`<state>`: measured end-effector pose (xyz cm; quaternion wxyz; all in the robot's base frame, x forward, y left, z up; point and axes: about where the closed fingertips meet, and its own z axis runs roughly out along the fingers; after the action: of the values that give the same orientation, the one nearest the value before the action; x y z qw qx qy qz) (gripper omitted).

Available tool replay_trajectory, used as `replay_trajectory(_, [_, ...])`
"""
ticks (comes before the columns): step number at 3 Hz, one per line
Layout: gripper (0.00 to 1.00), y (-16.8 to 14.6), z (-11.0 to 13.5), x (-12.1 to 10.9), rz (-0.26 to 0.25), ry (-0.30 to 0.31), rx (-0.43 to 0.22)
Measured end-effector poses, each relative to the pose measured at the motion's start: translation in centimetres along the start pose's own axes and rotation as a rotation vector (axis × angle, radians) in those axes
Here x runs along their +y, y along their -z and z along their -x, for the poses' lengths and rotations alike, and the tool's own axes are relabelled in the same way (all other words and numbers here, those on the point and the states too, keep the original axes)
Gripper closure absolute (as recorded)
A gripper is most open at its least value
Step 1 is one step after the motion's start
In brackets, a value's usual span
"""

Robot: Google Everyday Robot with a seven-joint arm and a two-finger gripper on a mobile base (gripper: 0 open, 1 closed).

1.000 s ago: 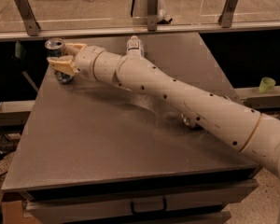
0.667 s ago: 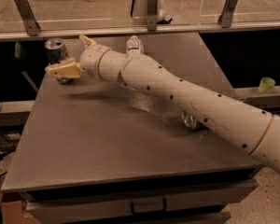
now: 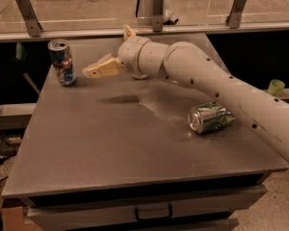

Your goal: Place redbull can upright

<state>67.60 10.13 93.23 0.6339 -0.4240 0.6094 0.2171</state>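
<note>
The redbull can (image 3: 61,61), blue and silver with red marks and a shiny top, stands upright on the grey table (image 3: 111,143) near its far left corner. My gripper (image 3: 106,51) is open and empty. It hangs above the table just right of the can and does not touch it. One yellowish finger (image 3: 102,68) points left toward the can, and the other sticks up behind the wrist. My white arm reaches in from the right edge across the table.
A green-and-silver can (image 3: 211,118) lies on its side at the right of the table, under my arm. A railing with metal posts (image 3: 157,6) runs behind the table. A green cup (image 3: 275,87) sits beyond the right edge. A drawer front is below.
My gripper has drawn back to the right from the redbull can. The can stays upright and alone. The green-and-silver can has come out from under my arm.
</note>
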Motion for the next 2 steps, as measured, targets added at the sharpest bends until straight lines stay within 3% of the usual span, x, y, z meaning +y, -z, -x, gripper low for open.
replay_trajectory(1, [0.0, 6.58, -1.17, -4.75, -0.079, 0.024, 0.032])
replay_trajectory(2, [0.0, 6.87, -1.52, -4.74, -0.082, 0.03, 0.025])
